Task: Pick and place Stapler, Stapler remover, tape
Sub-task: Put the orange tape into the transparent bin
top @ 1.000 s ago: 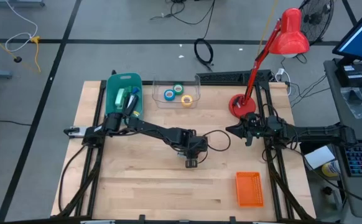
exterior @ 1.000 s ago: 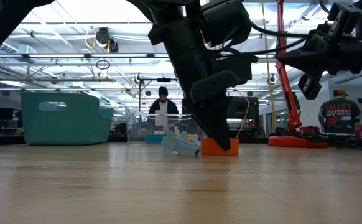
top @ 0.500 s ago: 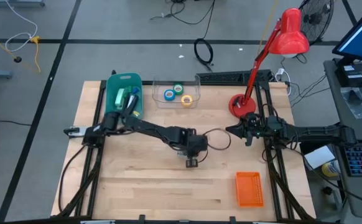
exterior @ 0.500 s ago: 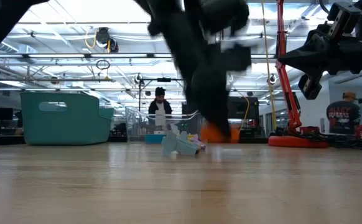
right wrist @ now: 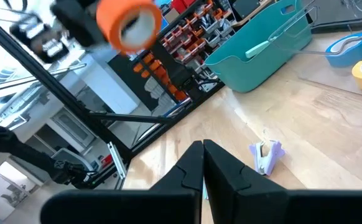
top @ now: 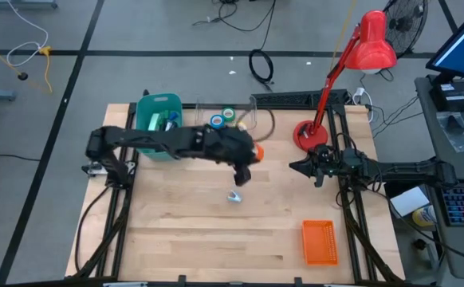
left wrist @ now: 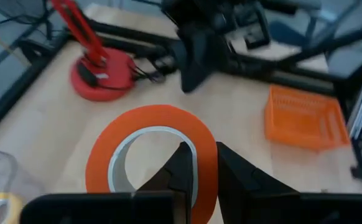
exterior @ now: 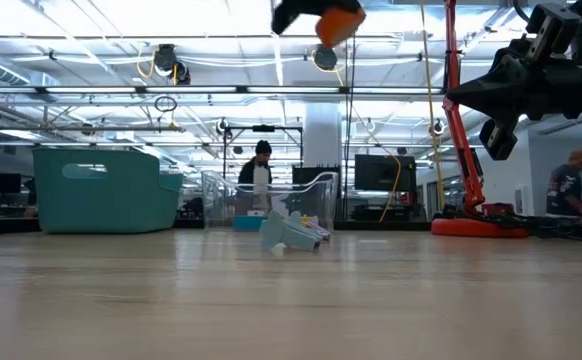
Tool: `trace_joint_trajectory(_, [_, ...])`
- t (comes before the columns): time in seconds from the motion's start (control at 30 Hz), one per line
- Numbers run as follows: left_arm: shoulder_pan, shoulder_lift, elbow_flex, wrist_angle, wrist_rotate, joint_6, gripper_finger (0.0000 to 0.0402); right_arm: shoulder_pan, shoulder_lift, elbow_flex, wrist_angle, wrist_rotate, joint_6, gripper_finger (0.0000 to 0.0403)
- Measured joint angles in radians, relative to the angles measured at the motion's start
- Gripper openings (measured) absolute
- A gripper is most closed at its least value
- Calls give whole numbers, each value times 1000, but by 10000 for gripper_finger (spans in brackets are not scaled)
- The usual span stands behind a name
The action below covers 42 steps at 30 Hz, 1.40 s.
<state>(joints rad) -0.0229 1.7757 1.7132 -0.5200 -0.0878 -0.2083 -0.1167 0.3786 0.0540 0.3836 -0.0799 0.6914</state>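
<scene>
Orange tape roll: pinched through its rim by left gripper, aloft just beside clear tray, which lies toward the table's back edge. Right gripper: fingers pressed together, waiting at right.

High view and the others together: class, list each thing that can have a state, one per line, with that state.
Left gripper: shut on the orange tape roll, raised off the table.
Orange tape roll: held, in the air.
Right gripper: shut, empty, waiting at the table's right.
Stapler remover: lying on the bare table.
Clear bin: open, holding tape rolls.
Teal bin: open, holding items.
Orange basket: upright on the table.
</scene>
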Motion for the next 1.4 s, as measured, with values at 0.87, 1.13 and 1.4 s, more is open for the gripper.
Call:
trace_joint_trajectory(0.87, [223, -154, -1, -411, -476, -228, 43, 0, 0, 0, 9, 0, 3, 4])
trace_joint_trajectory(1.13, [468, -111, -1, -295, -238, -59, 43, 0, 0, 0, 9, 0, 3, 4])
trace_joint_trajectory(1.4, [585, -22, -1, -292, -140, 42, 43, 0, 0, 0, 9, 0, 3, 4])
